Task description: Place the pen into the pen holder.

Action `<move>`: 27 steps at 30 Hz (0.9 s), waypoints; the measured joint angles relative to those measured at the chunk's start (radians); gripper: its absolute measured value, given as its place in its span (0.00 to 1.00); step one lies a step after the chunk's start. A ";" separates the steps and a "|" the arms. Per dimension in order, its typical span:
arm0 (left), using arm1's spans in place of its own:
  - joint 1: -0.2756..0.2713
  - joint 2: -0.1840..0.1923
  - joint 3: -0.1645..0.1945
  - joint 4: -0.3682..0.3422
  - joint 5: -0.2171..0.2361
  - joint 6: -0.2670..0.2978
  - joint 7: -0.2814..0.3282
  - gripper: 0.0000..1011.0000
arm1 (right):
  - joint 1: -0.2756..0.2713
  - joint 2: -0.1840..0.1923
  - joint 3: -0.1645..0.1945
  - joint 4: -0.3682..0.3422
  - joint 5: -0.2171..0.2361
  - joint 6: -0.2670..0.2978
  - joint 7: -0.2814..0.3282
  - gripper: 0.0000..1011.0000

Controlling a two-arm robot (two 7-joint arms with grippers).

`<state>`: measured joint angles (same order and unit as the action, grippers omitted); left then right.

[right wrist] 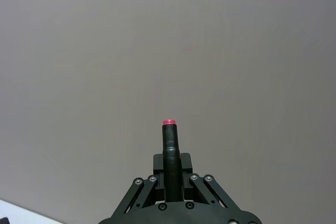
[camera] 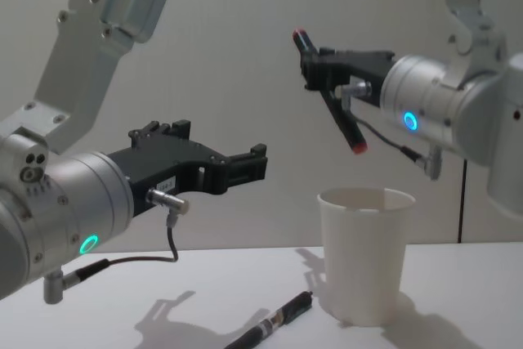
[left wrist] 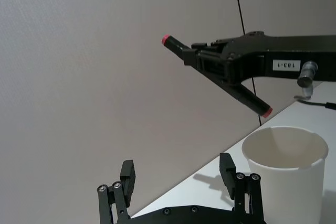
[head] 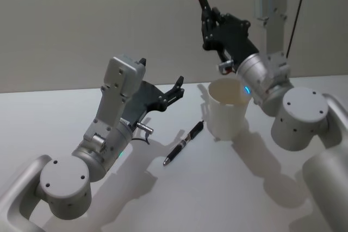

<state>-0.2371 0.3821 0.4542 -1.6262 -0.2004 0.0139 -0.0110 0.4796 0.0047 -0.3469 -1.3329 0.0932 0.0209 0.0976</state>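
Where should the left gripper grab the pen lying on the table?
Mid-barrel of the table pen, from straight above, fingers closing across its long axis: it lies flat and diagonal, far end near the pen holder, so the middle gives clearance. The left gripper is open; the right gripper holds another pen.

Right gripper [right wrist: 172, 164] low centre of frame, clamped on a black pen [right wrist: 169, 148], pink tip [right wrist: 168, 122] standing up mid-frame, plain grey wall [right wrist: 157, 45] behind

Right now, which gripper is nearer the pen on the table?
Left. The left gripper hovers open above and left of that pen; the right gripper holds another pen high over the cup.
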 joint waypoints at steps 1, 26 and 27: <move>0.000 0.000 0.000 0.000 0.000 0.000 0.000 0.99 | -0.001 0.000 -0.001 0.002 0.000 0.000 0.000 0.17; 0.000 0.000 0.000 0.000 0.000 0.000 0.000 0.99 | -0.042 0.000 -0.017 0.051 -0.006 0.007 -0.017 0.17; 0.000 0.000 0.000 0.000 0.000 0.000 0.000 0.99 | -0.045 0.001 -0.017 0.049 -0.007 0.007 -0.018 0.17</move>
<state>-0.2371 0.3821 0.4542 -1.6262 -0.2004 0.0139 -0.0110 0.4346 0.0059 -0.3643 -1.2841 0.0859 0.0279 0.0799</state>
